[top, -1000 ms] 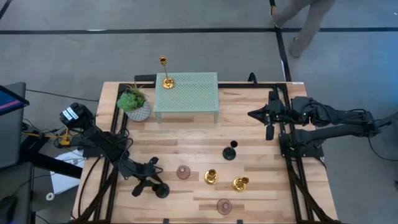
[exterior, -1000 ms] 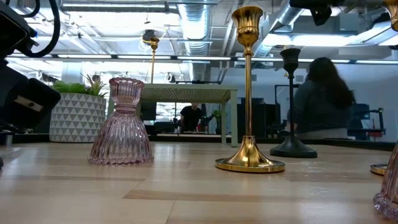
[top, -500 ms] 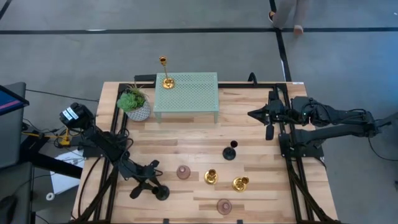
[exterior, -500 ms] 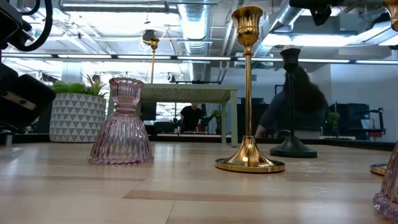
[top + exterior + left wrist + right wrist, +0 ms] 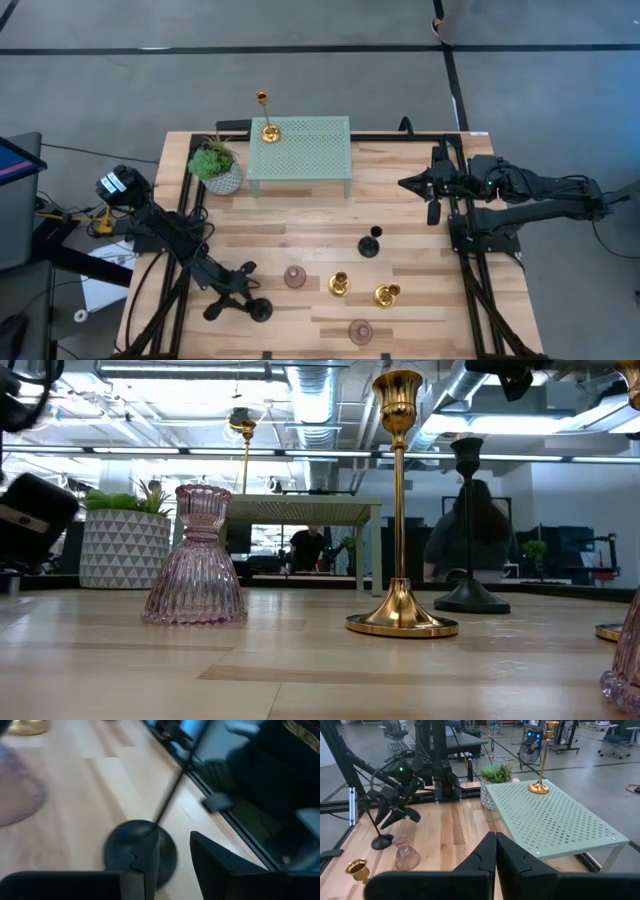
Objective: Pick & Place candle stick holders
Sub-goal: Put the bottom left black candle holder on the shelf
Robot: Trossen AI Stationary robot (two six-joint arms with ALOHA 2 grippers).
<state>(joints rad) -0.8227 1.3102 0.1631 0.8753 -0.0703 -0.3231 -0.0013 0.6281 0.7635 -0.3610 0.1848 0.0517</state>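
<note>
Left gripper (image 5: 225, 305) has slid a bit toward the bench's near-left corner since a second ago, the black holder (image 5: 259, 307) still standing upright; nothing else on the bench moved. Its jaws stand apart with a narrow gap, and in the left wrist view the holder's thin stem (image 5: 175, 785) runs slanted away from that gap, round black base (image 5: 140, 851) just ahead of the jaw tips; whether they actually pinch the stem I cannot tell. Nearest neighbour is a pink holder (image 5: 294, 277) just to the right, then two gold holders (image 5: 340, 285) (image 5: 386, 295), a second pink one (image 5: 360, 331) by the front edge and a second black one (image 5: 370, 243) farther back. Third gold holder (image 5: 267, 118) stands on the corner of the green perforated shelf (image 5: 310, 150), potted plant (image 5: 217, 166) beside it. Right gripper (image 5: 405, 184) waits off the right side, jaws pressed together, holding nothing. A person (image 5: 470, 530) shows in the room behind.
</note>
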